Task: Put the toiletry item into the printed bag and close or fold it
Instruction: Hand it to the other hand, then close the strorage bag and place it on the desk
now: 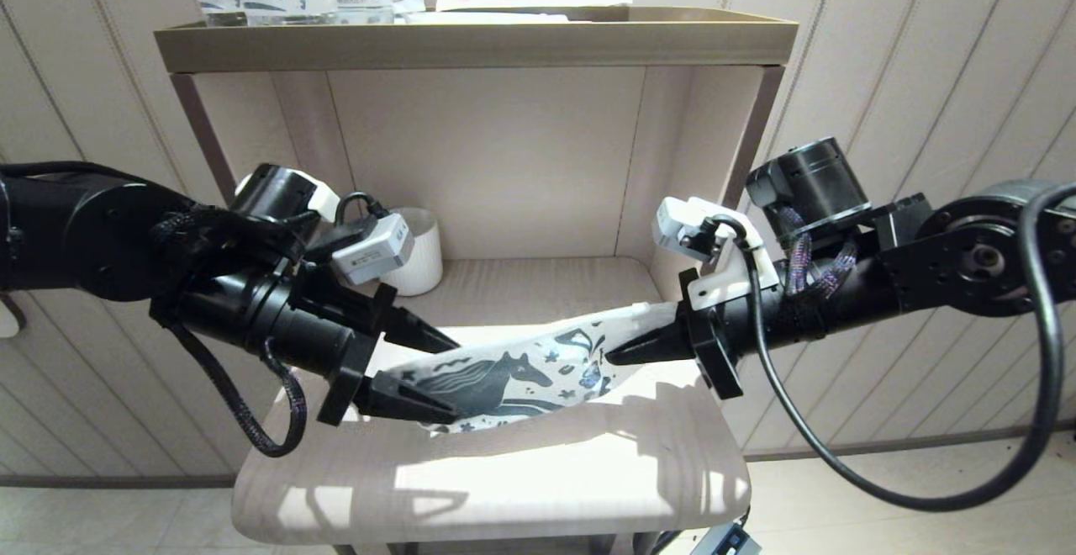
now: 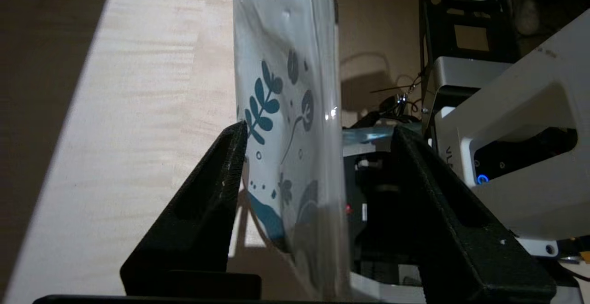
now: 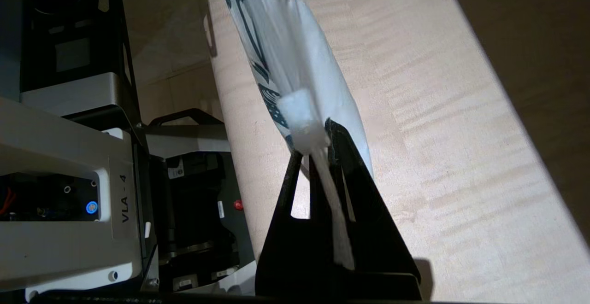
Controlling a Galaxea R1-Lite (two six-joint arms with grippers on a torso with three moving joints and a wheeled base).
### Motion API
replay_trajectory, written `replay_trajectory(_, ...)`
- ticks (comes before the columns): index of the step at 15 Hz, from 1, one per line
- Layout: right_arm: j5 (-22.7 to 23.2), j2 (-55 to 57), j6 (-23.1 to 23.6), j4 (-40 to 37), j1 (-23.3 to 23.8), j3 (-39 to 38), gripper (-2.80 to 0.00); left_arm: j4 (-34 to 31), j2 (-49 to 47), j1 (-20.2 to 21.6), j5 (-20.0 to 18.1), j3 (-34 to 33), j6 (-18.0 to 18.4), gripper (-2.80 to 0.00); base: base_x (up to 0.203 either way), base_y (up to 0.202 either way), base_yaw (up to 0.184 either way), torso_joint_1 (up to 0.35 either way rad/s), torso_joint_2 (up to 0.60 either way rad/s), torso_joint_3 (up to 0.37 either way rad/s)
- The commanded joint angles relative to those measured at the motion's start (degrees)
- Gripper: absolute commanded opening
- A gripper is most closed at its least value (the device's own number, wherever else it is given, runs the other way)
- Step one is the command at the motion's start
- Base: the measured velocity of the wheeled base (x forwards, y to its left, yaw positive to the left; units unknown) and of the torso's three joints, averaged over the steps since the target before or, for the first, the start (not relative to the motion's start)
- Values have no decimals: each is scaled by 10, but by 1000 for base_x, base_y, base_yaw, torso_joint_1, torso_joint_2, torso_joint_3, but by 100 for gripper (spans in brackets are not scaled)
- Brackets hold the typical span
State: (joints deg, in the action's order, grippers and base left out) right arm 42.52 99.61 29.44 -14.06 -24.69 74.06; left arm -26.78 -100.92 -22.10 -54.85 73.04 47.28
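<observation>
Your right end effector [image 1: 618, 356] grips the flat white horse-printed bag [image 1: 504, 374]; withdraw the opened left end effector [image 1: 450, 376] slowly, avoiding snags.

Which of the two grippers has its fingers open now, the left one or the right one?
The left gripper: its fingers stand apart around the printed bag. The right gripper is pinched shut on the bag's other end.

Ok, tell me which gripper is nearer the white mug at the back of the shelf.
Left. The left gripper, jaws open around the printed bag's end, sits just in front of the white mug. The right gripper, shut on the bag's other end, is across the shelf from it.
</observation>
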Motion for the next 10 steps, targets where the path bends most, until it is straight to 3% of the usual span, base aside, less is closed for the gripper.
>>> replay_trajectory(1, -2, -2, 2, -1, -3, -1, -280, -2, 37, 11, -9, 7, -6, 0, 0, 0, 0, 0, 0, 0)
replay_trajectory(3, -10, -5, 0, -1, -7, 0, -280, 1, 69, 18, -7, 21, -42, 0, 0, 0, 0, 0, 0, 0)
replay_trajectory(5, -20, -2, -5, -1, -15, 3, -280, 7, 65, 15, 6, 38, -51, 0, 0, 0, 0, 0, 0, 0)
replay_trajectory(10, -38, 15, -14, -1, -39, 34, -280, 24, 6, -69, 75, 84, -80, 0, 0, 0, 0, 0, 0, 0)
